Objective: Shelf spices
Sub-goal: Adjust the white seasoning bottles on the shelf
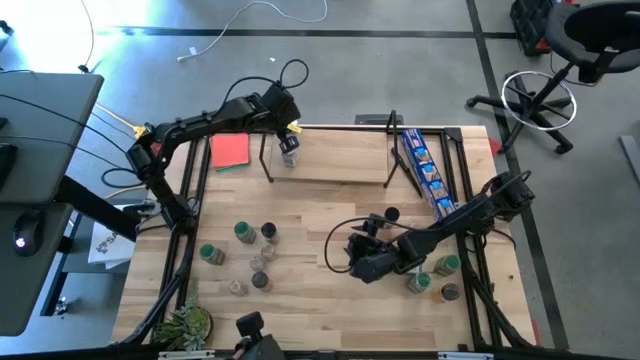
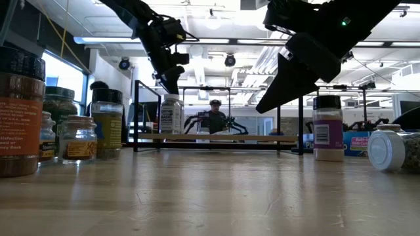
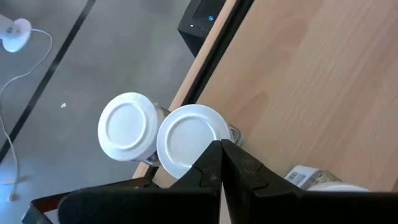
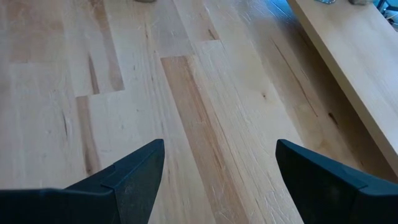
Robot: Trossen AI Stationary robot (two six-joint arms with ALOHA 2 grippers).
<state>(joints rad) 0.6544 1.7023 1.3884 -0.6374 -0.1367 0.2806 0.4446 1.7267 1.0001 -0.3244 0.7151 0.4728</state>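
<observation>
Currently I log my left gripper (image 1: 288,132) over the left end of the low light-wood shelf with its black wire frame (image 1: 330,160), fingers pressed together, holding nothing, above two white-lidded clear jars (image 3: 189,138) at the board's edge. Risk: those jars stand touching, close to the rim, so a nudge could tip one off. My right gripper (image 4: 217,163) hangs spread wide and empty over bare wooden table (image 1: 300,290); loose spice jars (image 1: 245,232) lie on both sides, one on its side, likely to roll.

Dark jointed arms (image 1: 200,125), black wedge-shaped fingers (image 4: 134,174)
</observation>
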